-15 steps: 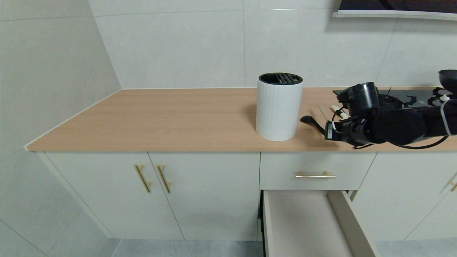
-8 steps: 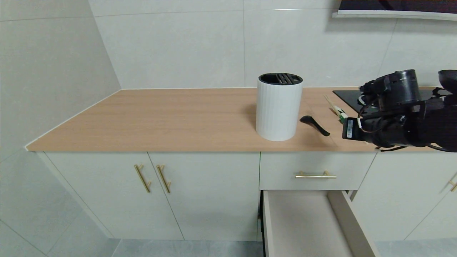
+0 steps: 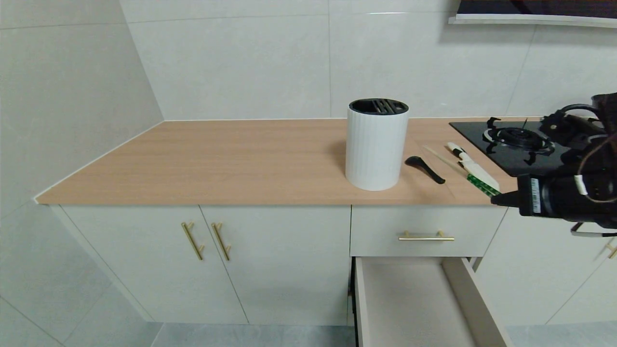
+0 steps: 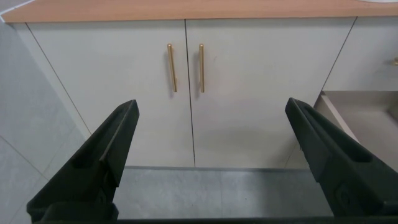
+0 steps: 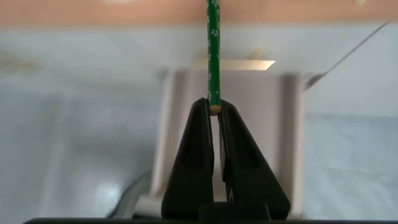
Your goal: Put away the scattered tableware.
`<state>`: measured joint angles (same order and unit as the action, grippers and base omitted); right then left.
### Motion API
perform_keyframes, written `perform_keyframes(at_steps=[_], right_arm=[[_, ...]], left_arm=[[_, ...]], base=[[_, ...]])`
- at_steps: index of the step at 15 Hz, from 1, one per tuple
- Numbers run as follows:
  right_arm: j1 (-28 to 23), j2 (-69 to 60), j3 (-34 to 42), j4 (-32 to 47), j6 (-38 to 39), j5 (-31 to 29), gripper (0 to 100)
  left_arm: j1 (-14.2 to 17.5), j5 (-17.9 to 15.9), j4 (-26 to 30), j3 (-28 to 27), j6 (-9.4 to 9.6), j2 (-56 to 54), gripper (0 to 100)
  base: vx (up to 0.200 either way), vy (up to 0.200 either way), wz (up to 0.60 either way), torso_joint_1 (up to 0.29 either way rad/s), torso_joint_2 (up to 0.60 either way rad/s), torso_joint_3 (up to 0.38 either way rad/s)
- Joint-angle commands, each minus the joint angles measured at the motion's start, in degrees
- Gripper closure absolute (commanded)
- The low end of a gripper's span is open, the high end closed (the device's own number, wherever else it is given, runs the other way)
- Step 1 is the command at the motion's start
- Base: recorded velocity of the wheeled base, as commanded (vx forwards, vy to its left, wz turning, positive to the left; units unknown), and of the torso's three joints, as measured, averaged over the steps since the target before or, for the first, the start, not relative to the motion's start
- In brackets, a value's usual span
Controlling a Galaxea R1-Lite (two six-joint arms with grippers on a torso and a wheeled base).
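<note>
A white ribbed utensil holder (image 3: 376,150) with a black slotted top stands on the wooden counter (image 3: 231,164). To its right lie a black spoon (image 3: 424,169) and a white-handled knife (image 3: 463,157). A wooden chopstick (image 3: 448,163) with a green patterned end slants toward the counter's front edge. My right gripper (image 3: 498,197) is shut on that green end, just off the edge; in the right wrist view the chopstick (image 5: 213,50) sticks out from the right gripper (image 5: 214,111). My left gripper (image 4: 211,112) stands open, low, facing the cabinet doors (image 4: 186,87).
An open drawer (image 3: 364,308) juts out below the counter, under a shut drawer with a gold handle (image 3: 426,236). A black gas stove (image 3: 518,142) sits at the counter's right end. Tiled walls close the back and left.
My right arm has drawn back to the right and up, off the counter, with the chopstick's green end in its grip. The knife and stove have come into sight.
</note>
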<state>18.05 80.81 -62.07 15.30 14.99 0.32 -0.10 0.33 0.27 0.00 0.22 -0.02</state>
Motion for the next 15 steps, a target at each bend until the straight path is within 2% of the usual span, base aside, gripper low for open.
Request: perform_keyframes(at_steps=[1,8,15], right_arm=[[0.1,-9.5,1.6,3.7,-0.5,4.6,100],[1.4,-11.7,7.0,5.8,-5.9,6.2,100],[3.8,-8.6,8.7,5.4,-5.9,6.1,100]], left_arm=[[0.0,0.0,0.0,0.0,-0.04,0.0,0],[0.0,0.0,0.0,0.0,-0.04,0.0,0],[0.0,0.0,0.0,0.0,-0.04,0.0,0]], base=[[0.000,0.000,0.00,0.000,0.00,0.000],[0.000,0.000,0.00,0.000,0.00,0.000],[0.000,0.000,0.00,0.000,0.00,0.000]])
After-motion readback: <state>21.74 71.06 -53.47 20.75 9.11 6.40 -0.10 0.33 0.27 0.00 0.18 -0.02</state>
